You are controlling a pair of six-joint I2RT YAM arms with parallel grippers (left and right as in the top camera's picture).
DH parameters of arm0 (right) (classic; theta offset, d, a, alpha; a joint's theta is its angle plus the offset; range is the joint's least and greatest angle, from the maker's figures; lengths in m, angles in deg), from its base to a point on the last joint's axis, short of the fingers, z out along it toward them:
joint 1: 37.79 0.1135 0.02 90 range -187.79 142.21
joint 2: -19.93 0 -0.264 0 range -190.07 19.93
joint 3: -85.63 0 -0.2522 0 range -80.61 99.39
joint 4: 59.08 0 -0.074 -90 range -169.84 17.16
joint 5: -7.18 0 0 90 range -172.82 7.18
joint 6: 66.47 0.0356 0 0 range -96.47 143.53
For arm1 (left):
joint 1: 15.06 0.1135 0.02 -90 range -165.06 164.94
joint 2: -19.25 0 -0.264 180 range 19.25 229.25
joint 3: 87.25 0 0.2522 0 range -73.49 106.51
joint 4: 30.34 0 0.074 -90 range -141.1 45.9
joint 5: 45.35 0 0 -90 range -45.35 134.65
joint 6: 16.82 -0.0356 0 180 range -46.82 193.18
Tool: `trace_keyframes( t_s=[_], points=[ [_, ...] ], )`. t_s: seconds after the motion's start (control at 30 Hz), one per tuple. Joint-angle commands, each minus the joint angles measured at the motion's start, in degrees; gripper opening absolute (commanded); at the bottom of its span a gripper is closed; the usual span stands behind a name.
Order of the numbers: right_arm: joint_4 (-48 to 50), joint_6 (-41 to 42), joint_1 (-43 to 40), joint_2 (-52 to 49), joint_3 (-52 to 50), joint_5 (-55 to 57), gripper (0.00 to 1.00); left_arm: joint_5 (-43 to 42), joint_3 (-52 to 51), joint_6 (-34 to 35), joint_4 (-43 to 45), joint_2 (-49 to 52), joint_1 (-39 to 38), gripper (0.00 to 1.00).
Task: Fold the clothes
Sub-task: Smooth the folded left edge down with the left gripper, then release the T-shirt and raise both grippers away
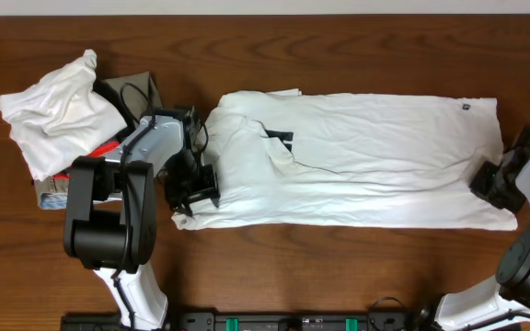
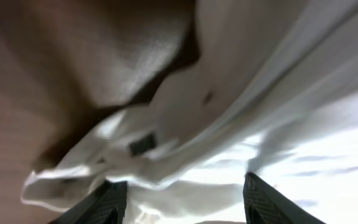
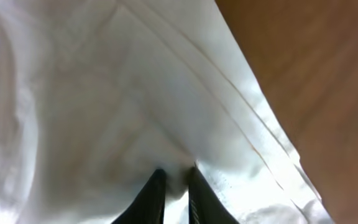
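Right end effector (image 3: 176, 175) was almost shut and pinched an edge of the long white shirt of thin wrinkly cloth (image 1: 366, 161). Left end effector (image 2: 183, 182) was open, fingers wide apart, at its other end. The shirt lay flat across the brown wooden desk (image 1: 339, 46).

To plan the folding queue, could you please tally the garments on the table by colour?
White: 2, the white shirt spread flat and a crumpled white garment on top of the pile.
Khaki-olive: 1, the khaki-olive garment in the pile.
Red-and-black: 1, the red-and-black garment, mostly buried.
Total: 4
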Motion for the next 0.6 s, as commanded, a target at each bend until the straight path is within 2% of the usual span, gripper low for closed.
trace_keyframes(
  t_s=[0.0, 0.17, 0.33, 0.57],
  points=[
    [-4.7, 2.0, -1.4, -4.0, -4.0, 1.9, 0.13, 1.4, -0.6, 0.3, -1.7, 1.0, 0.5, 0.61],
    [-7.7, 4.5, -1.4, -4.0, -4.3, 1.9, 0.13, 1.4, -0.6, 0.3, -1.9, 1.0, 0.5, 0.61],
    [-6.0, 4.6, -1.4, -4.0, -4.5, 0.8, 0.13, 1.4, -0.3, -0.2, 0.0, 0.9, 0.5, 0.61],
    [-7.2, 0.4, -1.3, -2.2, 2.0, -5.2, 0.15, 1.8, 10.3, -3.4, 0.6, -3.1, 0.6, 0.61]
  ],
)
